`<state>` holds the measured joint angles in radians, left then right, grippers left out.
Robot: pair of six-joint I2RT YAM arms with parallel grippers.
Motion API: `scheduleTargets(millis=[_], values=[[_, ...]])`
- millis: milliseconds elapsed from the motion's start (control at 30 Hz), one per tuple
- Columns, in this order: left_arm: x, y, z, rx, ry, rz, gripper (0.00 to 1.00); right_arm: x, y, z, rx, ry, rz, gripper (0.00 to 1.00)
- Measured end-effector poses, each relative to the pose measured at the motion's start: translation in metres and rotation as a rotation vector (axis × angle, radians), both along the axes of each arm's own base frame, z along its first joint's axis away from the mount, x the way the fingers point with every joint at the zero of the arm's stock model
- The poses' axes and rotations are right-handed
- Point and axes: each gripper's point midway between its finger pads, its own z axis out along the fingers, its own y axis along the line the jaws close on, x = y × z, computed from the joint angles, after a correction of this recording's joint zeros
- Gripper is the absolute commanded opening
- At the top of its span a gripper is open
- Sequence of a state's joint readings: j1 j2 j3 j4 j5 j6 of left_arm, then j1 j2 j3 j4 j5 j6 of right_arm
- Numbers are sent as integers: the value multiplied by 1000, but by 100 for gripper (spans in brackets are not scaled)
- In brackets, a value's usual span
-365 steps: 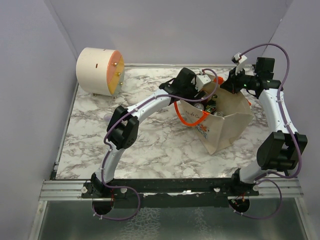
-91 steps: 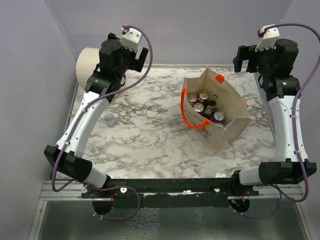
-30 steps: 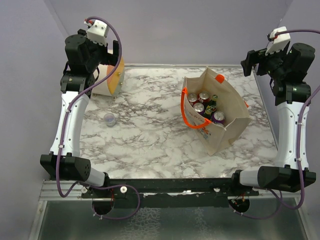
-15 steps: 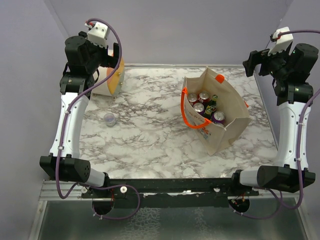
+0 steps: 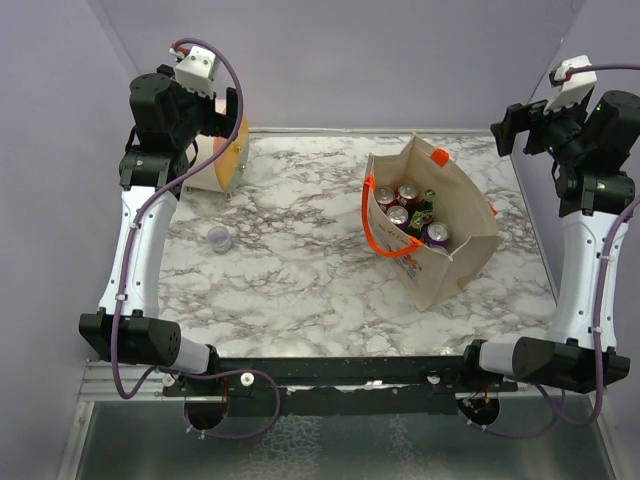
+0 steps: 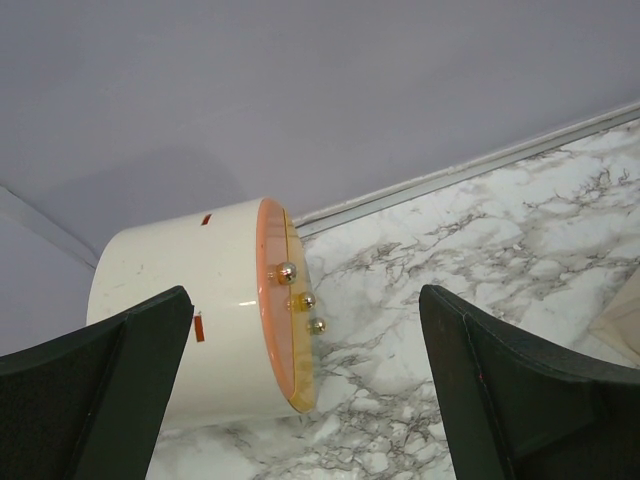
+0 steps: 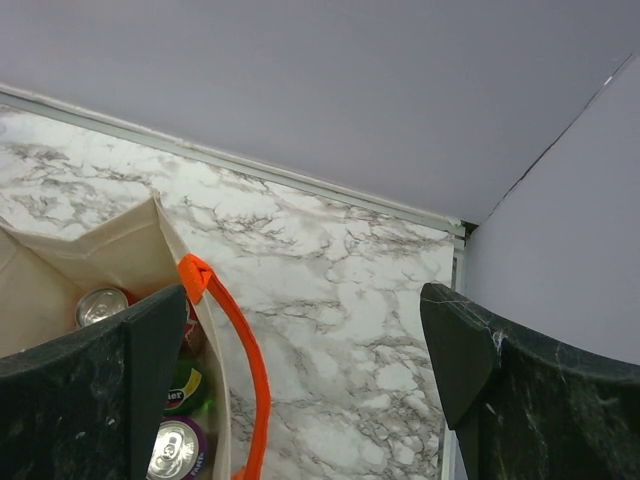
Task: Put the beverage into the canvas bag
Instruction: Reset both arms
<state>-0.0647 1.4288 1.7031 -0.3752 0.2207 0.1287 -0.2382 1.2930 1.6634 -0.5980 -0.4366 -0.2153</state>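
Several drink cans [image 5: 408, 192] stand inside the canvas bag [image 5: 455, 255] on the right of the table [image 5: 300, 290], and with your left gripper [image 6: 305, 310] and right gripper [image 7: 305, 300] both raised, spread wide and empty, the placing looks done.

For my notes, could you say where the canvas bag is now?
In the top view the canvas bag stands open on the right half of the table, cans inside; the white drum sits far left.

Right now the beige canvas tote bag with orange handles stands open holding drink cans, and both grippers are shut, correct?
No: the left gripper and right gripper are open, as both wrist views show. The rest is right.
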Motion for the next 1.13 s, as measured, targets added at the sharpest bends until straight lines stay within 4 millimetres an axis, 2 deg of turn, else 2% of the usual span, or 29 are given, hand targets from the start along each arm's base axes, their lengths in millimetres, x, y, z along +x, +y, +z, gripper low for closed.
scheduleTargets(millis=[333,667,1133], values=[[0,0,0,0,0,1,99,-6,4,4,2,-7,18,100],[1,9,-14,-1,31,22,99,-6,6,3,4,-6,28,100],[1,10,-14,-1,29,24,99,-3,6,0,7,3,31,100]])
